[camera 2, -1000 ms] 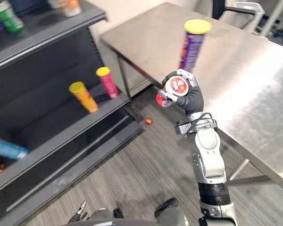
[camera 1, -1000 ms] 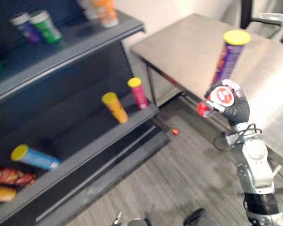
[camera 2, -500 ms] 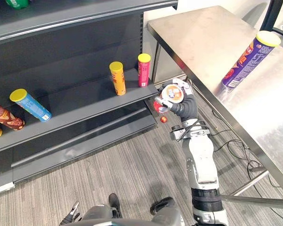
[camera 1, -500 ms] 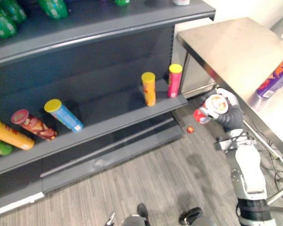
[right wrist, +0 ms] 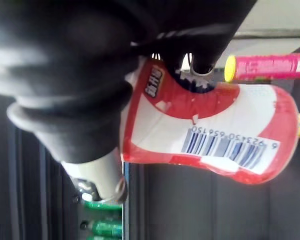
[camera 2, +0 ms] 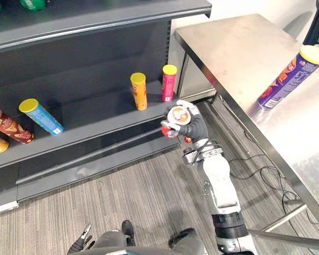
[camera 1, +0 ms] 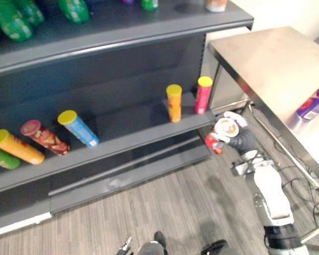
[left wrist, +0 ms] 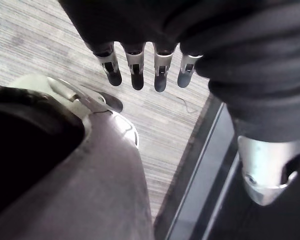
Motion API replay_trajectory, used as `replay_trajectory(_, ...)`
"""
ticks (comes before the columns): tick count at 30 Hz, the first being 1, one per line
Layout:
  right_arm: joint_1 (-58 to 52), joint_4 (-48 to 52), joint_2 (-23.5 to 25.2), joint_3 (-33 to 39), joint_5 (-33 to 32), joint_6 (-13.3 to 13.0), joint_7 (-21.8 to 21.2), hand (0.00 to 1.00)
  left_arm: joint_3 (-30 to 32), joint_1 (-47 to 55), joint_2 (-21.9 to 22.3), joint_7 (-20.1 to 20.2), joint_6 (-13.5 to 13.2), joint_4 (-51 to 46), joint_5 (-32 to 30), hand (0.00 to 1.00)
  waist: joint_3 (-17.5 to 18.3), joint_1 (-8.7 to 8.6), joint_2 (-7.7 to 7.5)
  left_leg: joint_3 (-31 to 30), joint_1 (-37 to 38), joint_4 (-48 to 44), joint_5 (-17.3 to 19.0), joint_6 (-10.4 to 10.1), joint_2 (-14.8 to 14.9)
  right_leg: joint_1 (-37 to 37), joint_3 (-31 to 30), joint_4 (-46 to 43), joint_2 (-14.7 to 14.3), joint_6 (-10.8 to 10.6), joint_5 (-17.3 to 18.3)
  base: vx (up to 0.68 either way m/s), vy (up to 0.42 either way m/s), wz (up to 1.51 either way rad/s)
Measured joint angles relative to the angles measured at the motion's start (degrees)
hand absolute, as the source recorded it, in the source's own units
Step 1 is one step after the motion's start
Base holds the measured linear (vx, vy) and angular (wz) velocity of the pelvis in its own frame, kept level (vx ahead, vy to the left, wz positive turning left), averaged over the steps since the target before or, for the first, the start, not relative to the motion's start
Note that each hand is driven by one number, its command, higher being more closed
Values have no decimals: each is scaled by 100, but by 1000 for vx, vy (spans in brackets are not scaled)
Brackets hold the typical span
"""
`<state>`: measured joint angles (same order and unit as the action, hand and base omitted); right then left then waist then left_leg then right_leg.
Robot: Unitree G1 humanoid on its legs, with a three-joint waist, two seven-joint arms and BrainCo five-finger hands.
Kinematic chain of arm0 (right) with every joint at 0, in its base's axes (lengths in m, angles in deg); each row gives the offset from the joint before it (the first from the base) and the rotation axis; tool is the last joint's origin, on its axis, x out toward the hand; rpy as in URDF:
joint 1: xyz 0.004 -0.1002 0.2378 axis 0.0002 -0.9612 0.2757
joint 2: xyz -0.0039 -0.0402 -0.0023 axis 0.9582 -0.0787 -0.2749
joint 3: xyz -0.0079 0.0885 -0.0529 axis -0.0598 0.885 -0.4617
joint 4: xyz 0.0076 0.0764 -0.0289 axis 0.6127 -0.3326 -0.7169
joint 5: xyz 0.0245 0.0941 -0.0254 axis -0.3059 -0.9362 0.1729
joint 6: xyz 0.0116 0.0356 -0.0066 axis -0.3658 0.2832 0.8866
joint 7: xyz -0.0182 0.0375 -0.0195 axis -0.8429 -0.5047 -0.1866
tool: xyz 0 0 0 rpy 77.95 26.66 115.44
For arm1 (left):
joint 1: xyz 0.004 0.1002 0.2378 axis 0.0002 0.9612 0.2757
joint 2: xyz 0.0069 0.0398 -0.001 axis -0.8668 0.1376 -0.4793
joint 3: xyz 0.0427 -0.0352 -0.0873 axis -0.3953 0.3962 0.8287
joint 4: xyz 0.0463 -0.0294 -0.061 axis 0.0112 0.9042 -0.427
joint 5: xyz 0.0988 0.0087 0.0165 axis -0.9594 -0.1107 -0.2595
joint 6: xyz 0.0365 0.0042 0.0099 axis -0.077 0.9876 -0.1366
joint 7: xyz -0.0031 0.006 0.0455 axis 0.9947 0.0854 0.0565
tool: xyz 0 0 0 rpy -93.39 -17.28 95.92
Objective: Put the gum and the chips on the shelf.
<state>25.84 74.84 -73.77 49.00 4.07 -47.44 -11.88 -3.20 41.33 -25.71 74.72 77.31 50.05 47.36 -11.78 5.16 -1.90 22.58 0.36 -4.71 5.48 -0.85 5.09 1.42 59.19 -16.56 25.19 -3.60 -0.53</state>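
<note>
A red and white gum bottle (camera 2: pixel 176 116) is held in the air by my right hand (camera 2: pixel 195 128), whose fingers curl round it just in front of the right end of the middle shelf board (camera 2: pixel 95 126). The right wrist view shows the gum bottle (right wrist: pixel 215 132) on its side against the hand (right wrist: pixel 80 75). A purple chips can (camera 2: pixel 290 76) with a yellow lid stands on the steel table (camera 2: pixel 239 48) at the right. My left hand (left wrist: pixel 140 70) hangs low over the floor with straight fingers.
On the middle board stand a yellow can (camera 2: pixel 139 91) and a pink can (camera 2: pixel 168 83). Further left stand a blue can (camera 2: pixel 41 116) and a red can (camera 2: pixel 8 126). Green bottles (camera 1: pixel 13 18) sit on the upper board.
The camera has swung from the table toward the shelf. My right hand has carried the gum bottle left and lower, from the table's edge to the shelf's right end.
</note>
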Motion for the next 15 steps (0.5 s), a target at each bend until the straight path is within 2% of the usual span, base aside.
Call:
replay_trajectory(1, -3, 0, 0, -76, 2, 0, -52, 100, -24, 3, 0, -3, -3, 1, 45, 0, 1, 6, 5, -128, 12, -53, 79, 41, -15, 14, -76, -186, 95, 45, -102, -5, 103, 38)
replay_trajectory(2, -42, 4, -12, -106, 4, -2, -89, 100, -62, 4, -17, -6, 1, 4, 103, 0, -16, -35, 52, -315, 28, -51, 108, 122, -19, -47, -543, -496, 186, 231, -331, 16, 121, 57)
replay_trajectory(3, -86, 4, -26, -101, 4, -2, -96, 100, -124, 25, -42, -10, 1, 2, 100, 0, -19, -70, 59, -456, 29, -54, 103, 113, -39, -114, -931, -655, 203, 380, -449, 88, 188, 104)
replay_trajectory(4, -199, 1, -67, -72, 5, -8, -118, 100, -354, 79, -97, -16, -41, -50, 103, 0, -29, -131, 82, -831, 11, -78, 115, 157, -29, -559, -2508, -1087, 47, 583, -470, 100, 140, 104)
replay_trajectory(5, -234, 1, -64, -73, 5, -8, -129, 100, -400, 70, -139, -30, -52, -54, 102, 0, -34, -146, 60, -996, -16, -74, 107, 191, -23, -660, -3151, -1137, -179, 454, -212, 103, 103, 121)
replay_trajectory(6, -290, 6, -60, -89, 6, -9, -147, 100, -431, 68, -167, -52, -50, -29, 108, 0, -43, -174, 35, -1234, -25, -41, 87, 216, -23, -740, -3883, -1149, -551, 244, 207, 83, 0, 118)
replay_trajectory(7, -367, 26, -57, -98, 5, -11, -147, 100, -430, 65, -176, -66, -56, 9, 97, 0, -43, -198, 33, -1516, -20, -27, 66, 239, -53, -758, -4419, -1059, -872, 147, 497, 97, -24, 140)
replay_trajectory(8, -416, 73, -55, -97, 5, -20, -146, 100, -431, 62, -179, -66, -60, 13, 87, 0, -41, -206, 29, -1777, -15, -27, 67, 241, -139, -808, -4673, -882, -1043, 78, 642, 107, -33, 126)
replay_trajectory(11, -425, 77, -50, -97, 5, -53, -148, 100, -485, 59, -179, -69, -63, 74, 35, 0, -50, -278, 40, -2241, 4, -80, 89, 200, -207, -1047, -5205, -564, -1273, 71, 654, 113, -99, 109)
replay_trajectory(12, -426, 78, -42, -98, 5, -57, -155, 100, -488, 55, -191, -69, -67, 160, 28, 0, -79, -280, 81, -2471, 17, -190, 90, 98, -203, -1144, -5488, -413, -1355, 19, 620, 161, -183, 102)
replay_trajectory(13, -426, 81, -35, -97, 5, -59, -156, 100, -498, 58, -214, -66, -64, 206, 26, 0, -62, -294, 10, -2656, 19, -313, 163, -21, -203, -1192, -5741, -221, -1401, -58, 568, 200, -274, 95)
replay_trajectory(14, -425, 85, -13, -97, 4, -59, -158, 100, -500, 61, -235, -65, -67, 222, 28, 0, -59, -285, -35, -2718, 14, -383, 209, -86, -218, -1196, -5853, -111, -1414, -185, 480, 175, -335, 119)
replay_trajectory(15, -451, 106, 153, -95, 2, -71, -153, 100, -496, 67, -357, -65, -66, 247, 34, 0, -63, -324, -247, -3015, -8, -555, 344, -276, -348, -1121, -5929, 158, -1317, -539, 189, 137, -344, 96)
